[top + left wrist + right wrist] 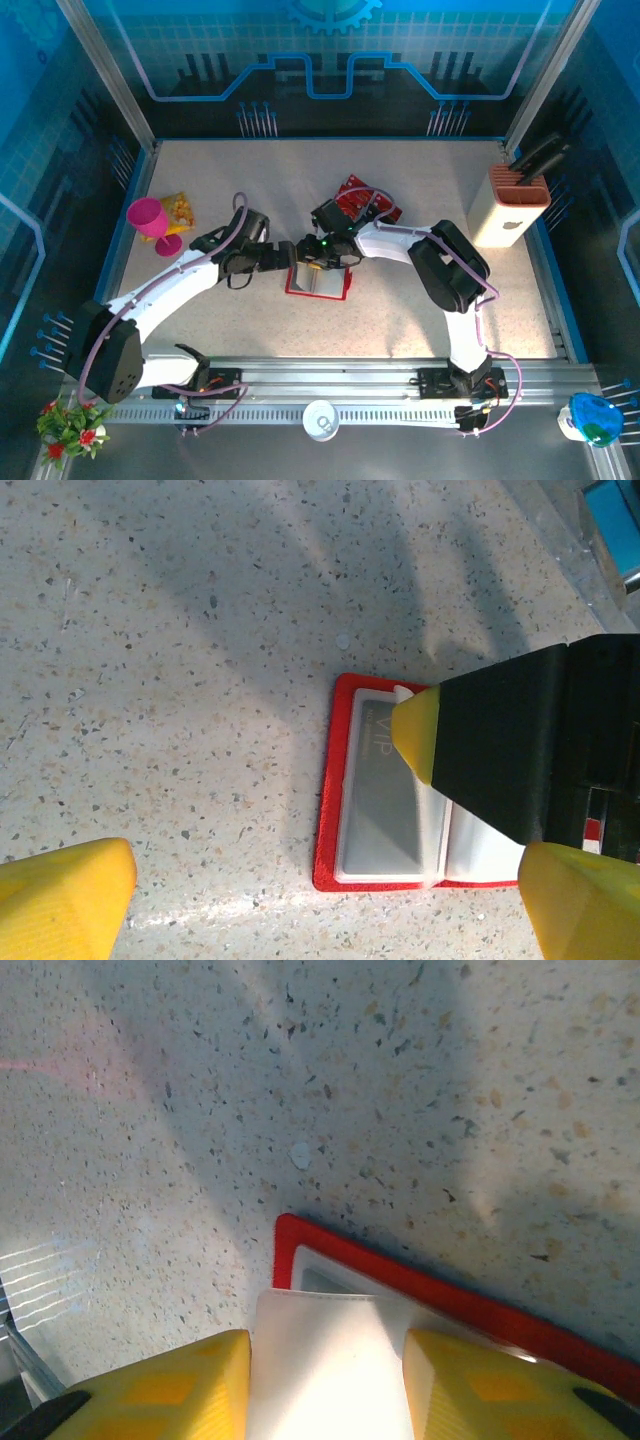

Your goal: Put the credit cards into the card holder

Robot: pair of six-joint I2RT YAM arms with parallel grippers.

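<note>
The card holder (pixel 318 283) lies open mid-table, red-rimmed and pale inside. In the left wrist view its left pocket (pixel 382 790) holds a grey card behind clear plastic. My right gripper (pixel 323 250) is over the holder's far edge. In the right wrist view its yellow fingers (pixel 160 1390) flank a white flat piece (pixel 330 1360), which meets both pads; whether it is a card or a sleeve leaf I cannot tell. My left gripper (pixel 292 256) stands wide open just left of the holder, its fingers (pixel 60 900) apart over bare table. The red and black credit cards (pixel 368 203) lie behind.
A pink cup (pixel 150 220) and a yellow packet (pixel 181 208) stand at the far left. A beige slotted block (pixel 517 205) with black handles is at the far right. A white round dish (pixel 320 420) sits on the front rail between the arm bases.
</note>
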